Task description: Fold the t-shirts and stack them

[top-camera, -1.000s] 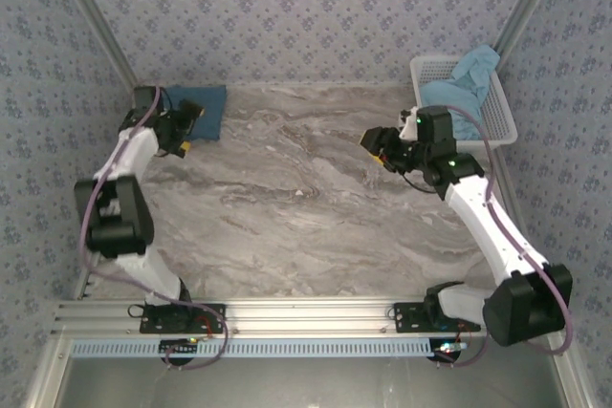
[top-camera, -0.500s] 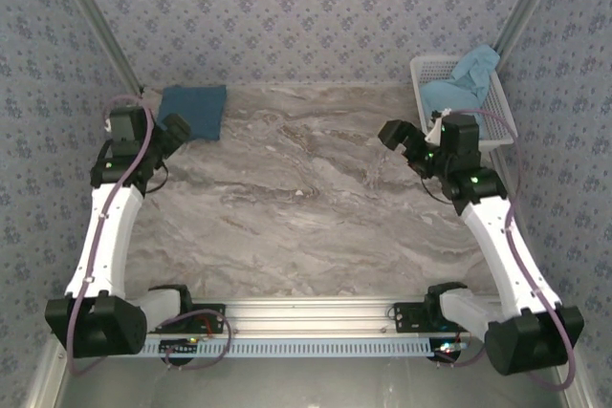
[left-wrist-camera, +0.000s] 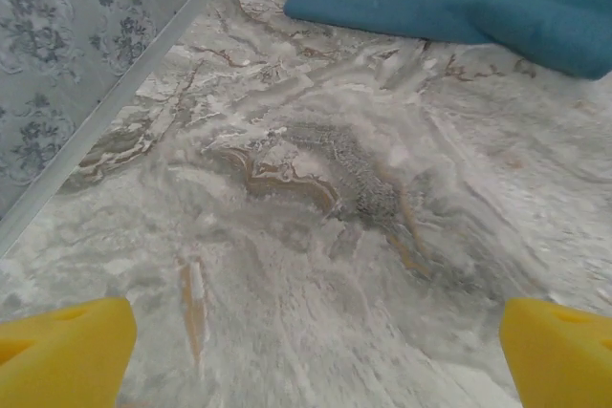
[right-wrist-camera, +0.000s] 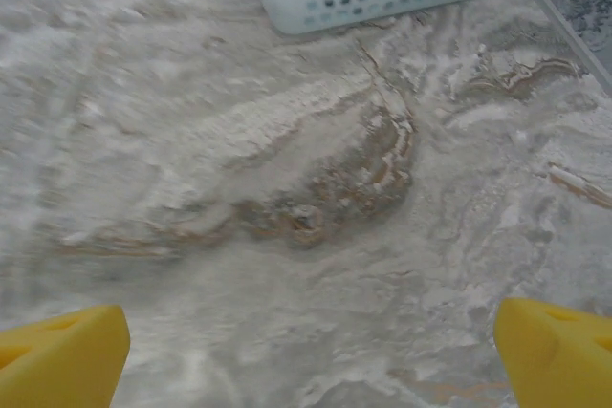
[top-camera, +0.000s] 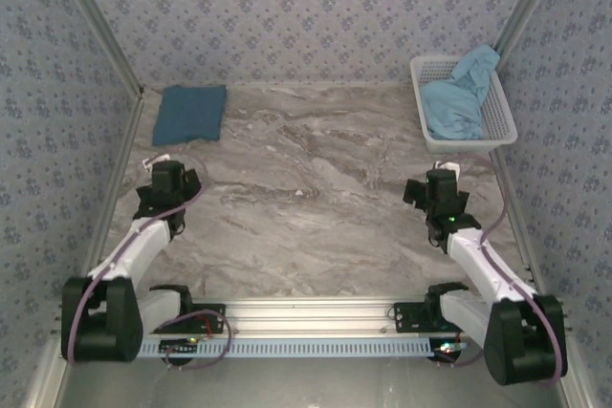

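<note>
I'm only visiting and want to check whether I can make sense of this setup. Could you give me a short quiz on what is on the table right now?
1. Are the left pincer and the right pincer open or shut?
2. True or false: the sky-blue t-shirt lies bunched in the white basket.
3. Where is the teal t-shirt?
A) in the white basket
B) folded at the far left corner of the table
C) in the left pincer

Key: 1, both open and holding nothing; 2, true; 3, B.
</note>
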{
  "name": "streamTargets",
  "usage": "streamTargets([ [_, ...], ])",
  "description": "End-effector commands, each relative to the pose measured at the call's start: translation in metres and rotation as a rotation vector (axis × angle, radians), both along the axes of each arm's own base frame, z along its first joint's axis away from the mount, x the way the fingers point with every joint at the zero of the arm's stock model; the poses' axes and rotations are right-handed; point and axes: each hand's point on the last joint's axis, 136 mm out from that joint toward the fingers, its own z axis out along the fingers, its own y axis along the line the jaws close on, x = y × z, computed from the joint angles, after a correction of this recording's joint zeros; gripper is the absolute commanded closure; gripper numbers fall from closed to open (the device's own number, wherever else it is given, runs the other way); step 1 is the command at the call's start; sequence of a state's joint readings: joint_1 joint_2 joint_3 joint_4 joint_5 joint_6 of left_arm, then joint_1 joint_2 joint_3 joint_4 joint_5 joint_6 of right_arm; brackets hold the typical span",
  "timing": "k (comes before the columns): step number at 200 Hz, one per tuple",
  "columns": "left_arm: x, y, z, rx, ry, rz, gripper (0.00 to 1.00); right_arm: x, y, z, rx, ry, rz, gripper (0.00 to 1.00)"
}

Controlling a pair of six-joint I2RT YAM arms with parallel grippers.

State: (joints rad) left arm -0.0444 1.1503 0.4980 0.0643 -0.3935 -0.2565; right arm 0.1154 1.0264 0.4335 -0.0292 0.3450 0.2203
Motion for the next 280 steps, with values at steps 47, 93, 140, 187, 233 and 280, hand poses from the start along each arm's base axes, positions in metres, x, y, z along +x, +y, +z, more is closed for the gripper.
streamTargets([
  [47,0.057,0.006,0.003,0.048,-0.204,-0.077,0.02,0.063,-0.022,0.014,-0.093,-0.281,0.039,0.0],
  [93,0.054,-0.006,-0.003,0.056,-0.284,-0.149,0.02,0.073,-0.016,-0.012,-0.02,-0.318,0.08,0.0],
  [140,0.061,-0.01,-0.016,0.057,-0.253,-0.172,0.02,0.077,-0.011,-0.011,-0.029,-0.33,0.127,0.0],
  [187,0.061,-0.01,-0.016,0.06,-0.253,-0.17,0.02,0.084,-0.013,-0.01,-0.069,-0.303,0.104,0.0],
  [233,0.062,-0.013,-0.016,0.077,-0.243,-0.177,0.02,0.085,-0.004,-0.011,-0.055,-0.301,0.153,0.0],
  [280,0.062,-0.013,-0.016,0.076,-0.243,-0.177,0.02,0.087,0.002,-0.013,-0.049,-0.292,0.19,0.0],
])
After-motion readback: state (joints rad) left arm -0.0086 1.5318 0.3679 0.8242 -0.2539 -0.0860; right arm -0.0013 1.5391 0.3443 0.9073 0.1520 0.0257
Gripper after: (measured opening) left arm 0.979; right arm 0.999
